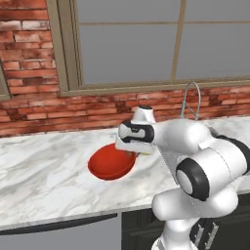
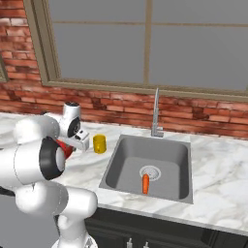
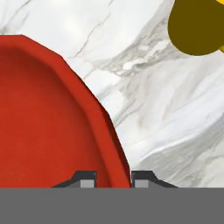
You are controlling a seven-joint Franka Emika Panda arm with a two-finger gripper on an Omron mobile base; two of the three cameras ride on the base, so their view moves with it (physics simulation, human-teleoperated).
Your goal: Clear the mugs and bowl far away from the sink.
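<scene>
Bowl (image 1: 111, 163), red, wide and shallow, resting on the marble table (image 1: 44, 171) left of the sink, its right rim under the arm's hand. Tool (image 3: 113, 180) lowered over that rim, one tip inside the bowl and one outside, the rim wall standing between them: narrowed and seemingly pinching the bowl's edge, a thin-wall grip suited to a vessel too wide to span. Yellow mug (image 2: 99, 144), upright on the table just right of the bowl, between it and the sink's left wall, close to the basin and so not yet cleared. Sink (image 2: 179, 191), grey steel, right of centre, an orange carrot-like item (image 2: 145, 183) lying by its drain; faucet (image 2: 156, 112) behind.
</scene>
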